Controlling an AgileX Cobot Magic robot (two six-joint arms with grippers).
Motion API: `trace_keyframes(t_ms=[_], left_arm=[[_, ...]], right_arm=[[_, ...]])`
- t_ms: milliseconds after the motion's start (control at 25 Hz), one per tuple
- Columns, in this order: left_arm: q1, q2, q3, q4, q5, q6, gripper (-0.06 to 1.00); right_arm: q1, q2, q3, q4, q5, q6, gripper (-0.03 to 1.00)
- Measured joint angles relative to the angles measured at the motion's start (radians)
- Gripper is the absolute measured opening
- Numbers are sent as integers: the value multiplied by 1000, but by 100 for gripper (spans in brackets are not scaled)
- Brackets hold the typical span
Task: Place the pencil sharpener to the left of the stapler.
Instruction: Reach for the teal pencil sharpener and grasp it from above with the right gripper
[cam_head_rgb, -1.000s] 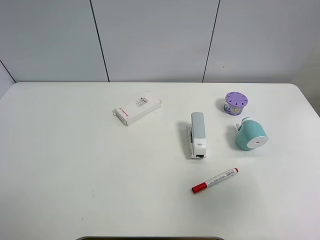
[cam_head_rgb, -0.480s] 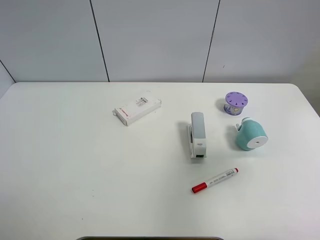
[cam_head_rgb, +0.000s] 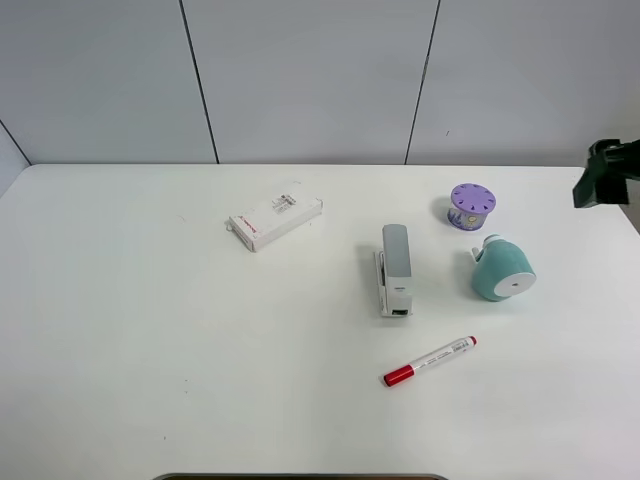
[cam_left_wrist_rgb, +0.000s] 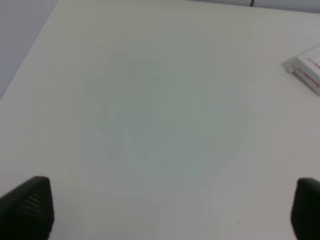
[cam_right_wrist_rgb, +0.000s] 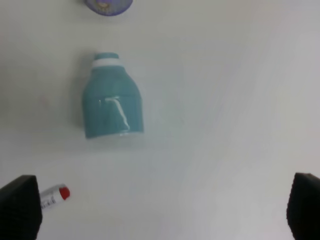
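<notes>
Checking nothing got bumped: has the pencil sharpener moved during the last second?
No. The pencil sharpener lies where it was, with the same gap to the right of the stapler.

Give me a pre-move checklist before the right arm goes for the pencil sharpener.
1. The right gripper open and empty: ok.
2. The pencil sharpener in sight, lying on its side on the table: ok.
3. The pencil sharpener apart from the purple cylinder and the marker: ok.
4. Bare table left of the stapler, short of the white box: ok.
5. The right gripper centred over the pencil sharpener: not ok, it sits off to one side.
6. The left gripper open, holding nothing: ok.
</notes>
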Motion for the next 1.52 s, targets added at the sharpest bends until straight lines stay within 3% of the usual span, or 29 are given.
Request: trace_keyframes(t_ms=[560, 1520], left_arm=[[0, 0, 0, 0, 0, 0, 95], [0, 0, 0, 0, 0, 0, 95]], right_arm=[[-1, 343, -2, 45, -181, -7, 98], [-1, 691, -3, 87, -370, -49, 98]])
